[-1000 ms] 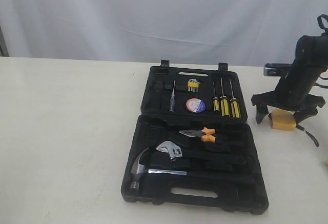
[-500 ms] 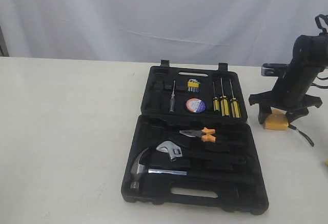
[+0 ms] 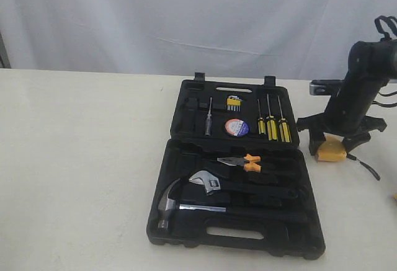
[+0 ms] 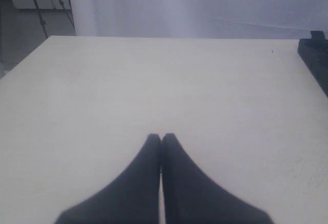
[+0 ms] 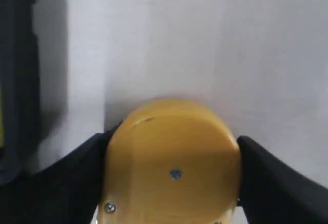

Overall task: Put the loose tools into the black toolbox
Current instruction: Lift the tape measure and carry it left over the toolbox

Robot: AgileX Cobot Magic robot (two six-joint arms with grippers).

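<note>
The black toolbox (image 3: 236, 232) lies open in the middle of the table. Orange-and-black pliers (image 3: 248, 162) rest in its near half, and the dark tape roll (image 3: 237, 127) sits in its far half. To the right of the case, my right gripper (image 3: 335, 147) stands over the small yellow tape measure (image 3: 330, 152). In the right wrist view its fingers (image 5: 84, 162) press both sides of the tape measure (image 5: 174, 162), with the toolbox wall (image 5: 18, 80) close beside. My left gripper (image 4: 161, 138) is shut on nothing above bare table. The long yellow knife-like tool is out of view.
A steel hammer (image 3: 167, 206) and wrench (image 3: 208, 181) lie in the near half, three yellow-handled screwdrivers (image 3: 271, 125) and hex keys (image 3: 233, 103) in the far half. The tape measure's black strap (image 3: 369, 168) trails right. A yellow sliver (image 3: 394, 196) shows at the right edge.
My right gripper's fingers have drawn in around the tape measure. Gripper and tape measure have shifted a little left toward the toolbox. Nothing inside the case has moved.
</note>
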